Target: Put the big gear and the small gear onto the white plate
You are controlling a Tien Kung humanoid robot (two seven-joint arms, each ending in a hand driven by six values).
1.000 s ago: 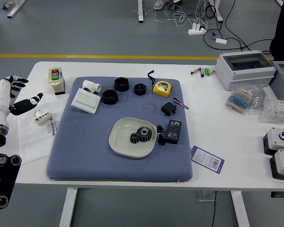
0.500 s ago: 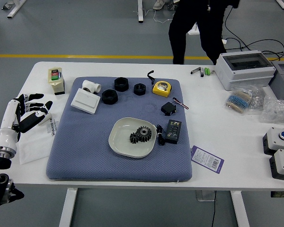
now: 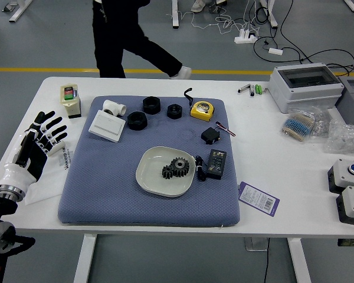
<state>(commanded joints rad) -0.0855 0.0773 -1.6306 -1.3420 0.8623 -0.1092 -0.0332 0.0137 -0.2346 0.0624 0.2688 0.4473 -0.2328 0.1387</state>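
The left hand [image 3: 47, 132] is over the table's left side, its fingers spread and holding nothing, well to the left of the plate. The white plate [image 3: 150, 181] lies on the blue-grey mat. On it rest the big gear [image 3: 180, 167] and, touching or close beside its left edge, the small gear [image 3: 167, 172]; both are dark. No right hand shows.
Black rings, a white switch box [image 3: 107, 125], a white pipe fitting and a yellow tape measure [image 3: 202, 110] lie at the mat's back. A black box [image 3: 216, 164] and cable [image 3: 200, 169] sit right of the plate. A person walks beyond the far edge.
The left hand has turned, its fingers now spread up and to the right, and its forearm has swung with it. The person has moved from right to left. Plate and gears have stayed put.
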